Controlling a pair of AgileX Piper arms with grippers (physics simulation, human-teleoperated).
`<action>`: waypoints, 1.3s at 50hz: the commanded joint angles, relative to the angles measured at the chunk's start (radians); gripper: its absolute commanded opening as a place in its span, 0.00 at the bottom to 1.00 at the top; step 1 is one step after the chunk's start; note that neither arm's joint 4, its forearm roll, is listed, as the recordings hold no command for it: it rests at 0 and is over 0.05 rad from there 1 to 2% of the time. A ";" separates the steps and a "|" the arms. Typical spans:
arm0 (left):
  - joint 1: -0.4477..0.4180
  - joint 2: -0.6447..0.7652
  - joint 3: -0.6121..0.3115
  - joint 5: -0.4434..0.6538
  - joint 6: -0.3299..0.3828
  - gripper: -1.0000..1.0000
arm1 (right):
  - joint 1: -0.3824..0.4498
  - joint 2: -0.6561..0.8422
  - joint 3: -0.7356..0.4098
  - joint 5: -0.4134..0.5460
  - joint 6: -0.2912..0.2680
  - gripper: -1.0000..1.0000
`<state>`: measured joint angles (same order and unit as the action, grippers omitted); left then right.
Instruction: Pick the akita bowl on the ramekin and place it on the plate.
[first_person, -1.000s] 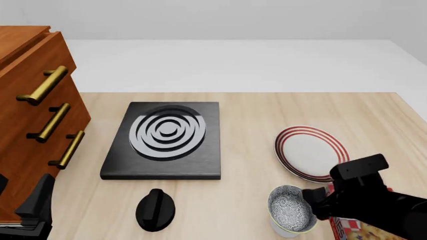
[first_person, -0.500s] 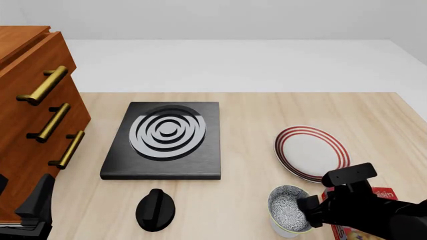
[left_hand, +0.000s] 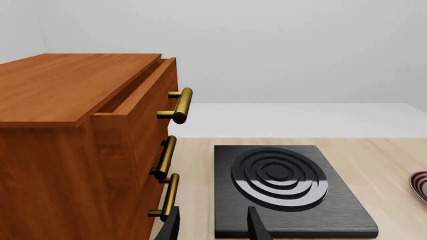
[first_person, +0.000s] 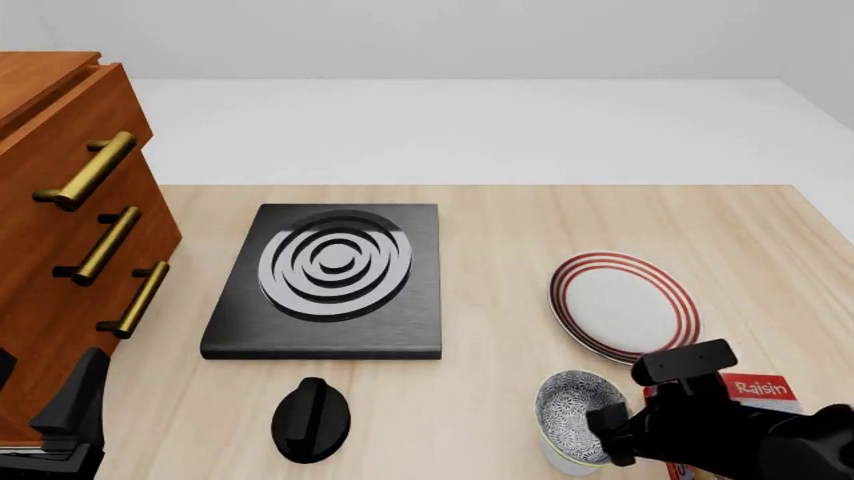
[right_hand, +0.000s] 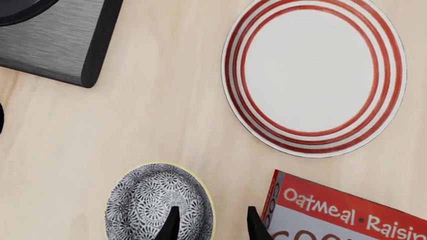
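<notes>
The akita bowl (first_person: 578, 417), speckled grey and white inside, sits on the white ramekin (first_person: 559, 460) near the table's front right. In the right wrist view the akita bowl (right_hand: 157, 205) hides the ramekin. My right gripper (first_person: 609, 428) is open at the bowl's right rim. Seen from the wrist, this gripper (right_hand: 212, 227) has one finger over the bowl's inside and the other outside it. The red-ringed plate (first_person: 625, 305) lies just beyond the bowl, with nothing on it, and shows whole as the plate (right_hand: 313, 75) from the wrist. My left gripper (left_hand: 212, 231) hangs open at the front left, holding nothing.
A black burner slab (first_person: 330, 278) lies mid-table with a black knob (first_person: 311, 418) in front of it. A wooden drawer cabinet (first_person: 67, 220) stands at the left. A red oatmeal raisin cookie box (first_person: 758, 390) lies right of the bowl, close to my right arm.
My right arm has drawn back toward the near edge and lower, uncovering the plate's edge and more of the cookie box. Its fingers now straddle the bowl's right rim. The left arm is still.
</notes>
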<state>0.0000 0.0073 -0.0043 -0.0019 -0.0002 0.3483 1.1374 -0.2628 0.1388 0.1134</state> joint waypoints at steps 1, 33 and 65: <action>0.000 0.000 0.000 0.000 0.000 1.00 | 0.012 0.053 0.032 -0.070 0.003 1.00; 0.000 0.000 0.000 0.000 0.000 1.00 | 0.020 0.055 0.036 -0.087 0.007 0.00; 0.000 0.000 0.000 0.000 0.000 1.00 | -0.006 -0.160 -0.137 0.160 -0.041 0.00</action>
<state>0.0000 0.0074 -0.0043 -0.0019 -0.0001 0.3431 1.0246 -0.3525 0.2453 0.0780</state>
